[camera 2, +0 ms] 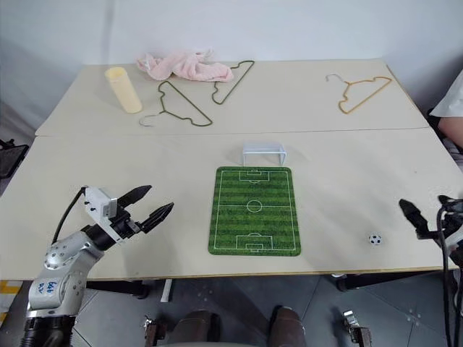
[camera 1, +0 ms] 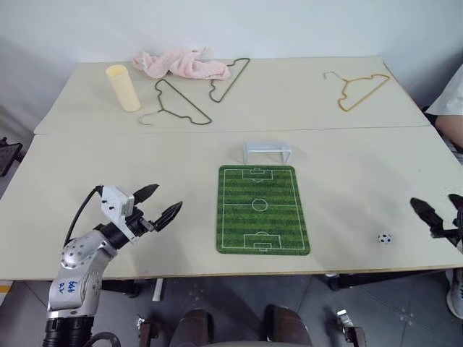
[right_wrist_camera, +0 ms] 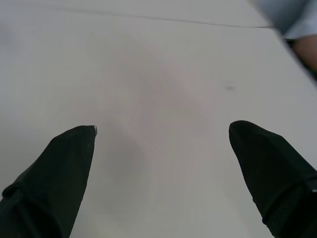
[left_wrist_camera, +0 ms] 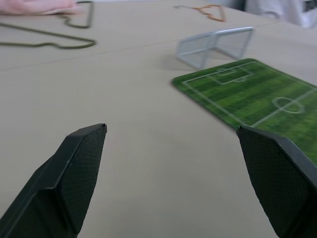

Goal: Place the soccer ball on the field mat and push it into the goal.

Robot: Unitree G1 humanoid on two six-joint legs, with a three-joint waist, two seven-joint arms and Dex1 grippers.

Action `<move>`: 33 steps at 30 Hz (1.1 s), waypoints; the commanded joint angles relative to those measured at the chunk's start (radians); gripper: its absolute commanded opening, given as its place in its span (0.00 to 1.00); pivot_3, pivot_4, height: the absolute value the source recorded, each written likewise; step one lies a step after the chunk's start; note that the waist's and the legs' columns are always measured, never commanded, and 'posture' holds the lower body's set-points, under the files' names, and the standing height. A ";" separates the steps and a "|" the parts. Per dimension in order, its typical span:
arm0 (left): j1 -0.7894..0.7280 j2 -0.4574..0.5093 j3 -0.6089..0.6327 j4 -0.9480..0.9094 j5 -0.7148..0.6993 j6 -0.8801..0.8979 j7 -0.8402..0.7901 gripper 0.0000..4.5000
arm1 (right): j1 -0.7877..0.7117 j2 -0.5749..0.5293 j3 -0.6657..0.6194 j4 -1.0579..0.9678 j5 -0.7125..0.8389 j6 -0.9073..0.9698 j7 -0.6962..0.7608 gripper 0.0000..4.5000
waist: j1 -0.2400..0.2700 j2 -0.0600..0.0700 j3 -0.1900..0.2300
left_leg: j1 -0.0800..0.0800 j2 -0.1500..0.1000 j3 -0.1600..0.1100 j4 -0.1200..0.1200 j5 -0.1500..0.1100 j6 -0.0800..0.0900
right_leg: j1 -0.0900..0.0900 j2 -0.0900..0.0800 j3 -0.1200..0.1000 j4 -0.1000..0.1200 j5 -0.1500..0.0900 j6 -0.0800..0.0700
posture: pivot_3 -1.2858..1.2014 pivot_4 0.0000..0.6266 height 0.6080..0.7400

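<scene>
The tiny black-and-white soccer ball (camera 1: 385, 238) lies on the bare table to the right of the field mat (camera 1: 262, 210), near the front edge. The green striped mat lies at the table's middle. The pale goal (camera 1: 266, 152) stands just beyond the mat's far short end, open toward it. My right gripper (camera 1: 437, 207) hovers open at the right edge, a little right of the ball and apart from it. My left gripper (camera 1: 160, 203) is open over the table left of the mat, pointing toward it, with nothing between its fingers.
On the far table half lie a pink cloth (camera 1: 181, 63), a cream cylinder (camera 1: 123, 87), dark wire hangers (camera 1: 184, 101) and a tan hanger (camera 1: 359, 90). A person's sleeve (camera 1: 450, 97) shows at the right edge. A seam (camera 1: 145, 132) divides the two table halves.
</scene>
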State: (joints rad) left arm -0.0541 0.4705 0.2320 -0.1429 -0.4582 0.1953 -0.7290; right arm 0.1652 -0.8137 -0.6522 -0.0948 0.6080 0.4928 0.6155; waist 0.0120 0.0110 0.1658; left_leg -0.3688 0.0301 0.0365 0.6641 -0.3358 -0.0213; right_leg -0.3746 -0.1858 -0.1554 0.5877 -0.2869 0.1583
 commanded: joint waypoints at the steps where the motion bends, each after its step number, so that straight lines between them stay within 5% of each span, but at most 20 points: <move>1: -0.015 0.043 -0.016 -0.017 -0.030 -0.013 -0.095 0.99 | 0.032 -0.071 0.008 -0.022 0.009 0.039 0.118 1.00 | 0.003 0.000 0.000 | 0.000 0.000 0.000 0.000 0.000 0.000 | 0.000 0.000 0.000 0.000 0.000 0.000 | 0.52 0.24 1.00; 9: -0.038 0.091 -0.020 0.023 -0.042 -0.009 -0.206 0.99 | 0.103 -0.171 0.119 -0.015 -0.091 -0.049 0.358 1.00 | 0.012 -0.001 0.000 | 0.000 0.000 0.000 0.000 0.000 0.000 | -0.001 0.000 0.000 0.000 0.000 0.000 | 0.52 0.24 1.00; 24: 0.012 0.111 -0.007 -0.010 -0.055 0.002 -0.228 0.99 | -0.014 -0.182 0.309 0.218 -0.313 -0.283 0.447 1.00 | 0.012 -0.003 0.002 | 0.001 0.000 0.001 0.002 -0.001 0.000 | 0.000 0.000 0.000 0.001 0.000 0.000 | 0.52 0.24 1.00; 28: 0.015 0.112 -0.005 -0.013 -0.054 0.000 -0.225 1.00 | -0.026 -0.181 0.317 0.272 -0.339 -0.339 0.448 0.81 | 0.011 -0.006 0.002 | 0.001 0.000 0.001 0.003 -0.001 0.000 | 0.001 0.000 0.000 0.001 0.000 0.000 | 0.52 0.24 1.00; 33: 0.015 0.114 -0.003 -0.012 -0.055 -0.001 -0.225 1.00 | -0.040 -0.185 0.302 0.337 -0.328 -0.383 0.475 0.45 | 0.014 -0.009 0.003 | 0.001 0.000 0.001 0.005 -0.001 0.000 | 0.002 0.000 0.000 0.000 0.001 0.000 | 0.52 0.24 1.00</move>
State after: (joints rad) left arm -0.0402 0.5696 0.2124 -0.1169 -0.5007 0.2016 -0.9542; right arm 0.1217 -0.9800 -0.3305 0.1884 0.3082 0.1153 1.0999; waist 0.0259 0.0022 0.1690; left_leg -0.3682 0.0306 0.0375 0.6694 -0.3365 -0.0213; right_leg -0.3725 -0.1855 -0.1551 0.5877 -0.2853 0.1579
